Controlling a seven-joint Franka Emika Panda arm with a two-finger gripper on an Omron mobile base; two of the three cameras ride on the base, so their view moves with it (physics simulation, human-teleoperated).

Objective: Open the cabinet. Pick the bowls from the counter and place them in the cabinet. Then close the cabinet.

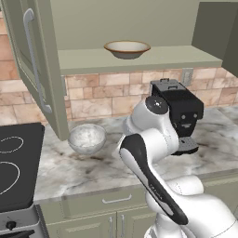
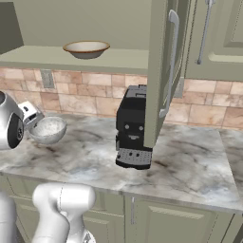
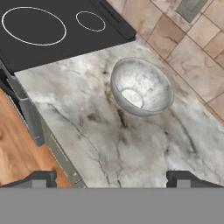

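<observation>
The tool (image 3: 112, 177) stands wide and holds nothing, its two dark tips low in the hand view above the marbled desk (image 3: 87, 131). The speckled bowl (image 3: 141, 86) sits on the desk at centre, apart from the tips, with the black stovetop (image 3: 52, 30) at upper left. The left base view adds the tan bowl (image 1: 127, 48) on the open cabinet's shelf (image 1: 139, 59) at the top. The right base view shows a black coffee machine (image 2: 134, 128) at centre, beside the swung-out door (image 2: 161, 71).

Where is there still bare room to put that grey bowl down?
On the cabinet shelf, either side of the tan bowl. The counter is bare right of the coffee machine, and between it and the grey bowl.
</observation>
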